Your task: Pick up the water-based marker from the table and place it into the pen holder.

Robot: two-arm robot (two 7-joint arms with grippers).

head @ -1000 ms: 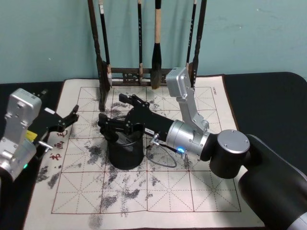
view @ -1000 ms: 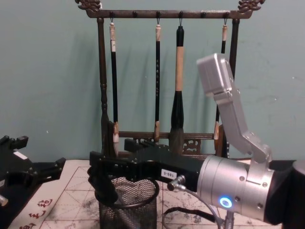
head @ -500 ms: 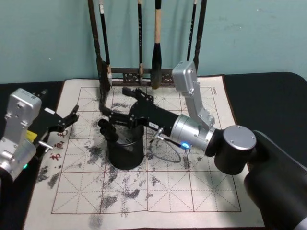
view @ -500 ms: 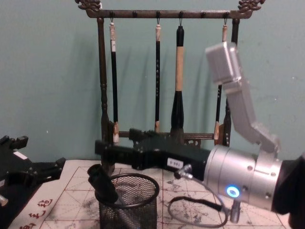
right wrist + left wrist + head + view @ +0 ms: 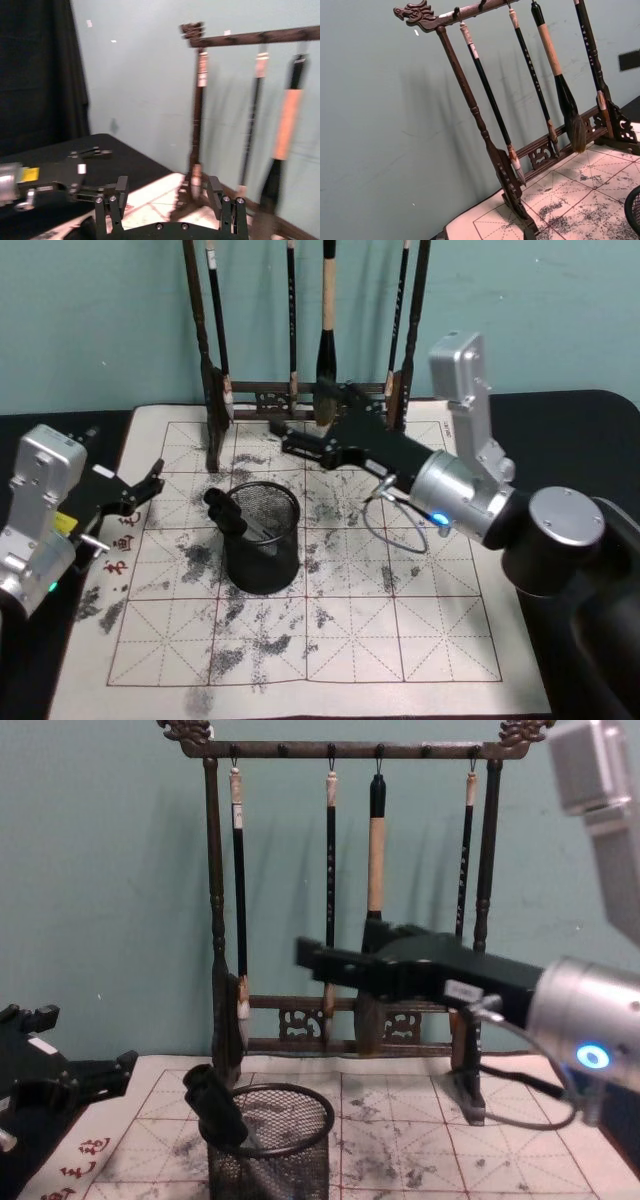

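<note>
With the water-based marker (image 5: 229, 515) already standing slantwise in the pen holder (image 5: 262, 550), its dark cap end leans out over the rim on the holder's left side; the lower barrel shows through the mesh in the chest view (image 5: 232, 1120).

Right gripper (image 5: 283, 436): up off the surface, behind and to the right of the holder, near the foot of the brush rack (image 5: 300, 390). Jaws apart, nothing between them (wrist view (image 5: 165, 197) shows both fingers spread with a clear gap).

Left gripper (image 5: 148, 483): parked at the left edge of the practice mat (image 5: 300, 640), jaws parted, empty.

Handling, judged:
- Marker looks like a light, rigid plastic barrel, smooth and likely a bit slick; not fragile.
- Only the cap end stands proud of the rim, so that is where any regrasp would have to take hold, pinching across the barrel just below the cap.
- Holder is light wire mesh, free-standing on paper. A sideways knock could tip or slide it.

Placement appears done.
</note>
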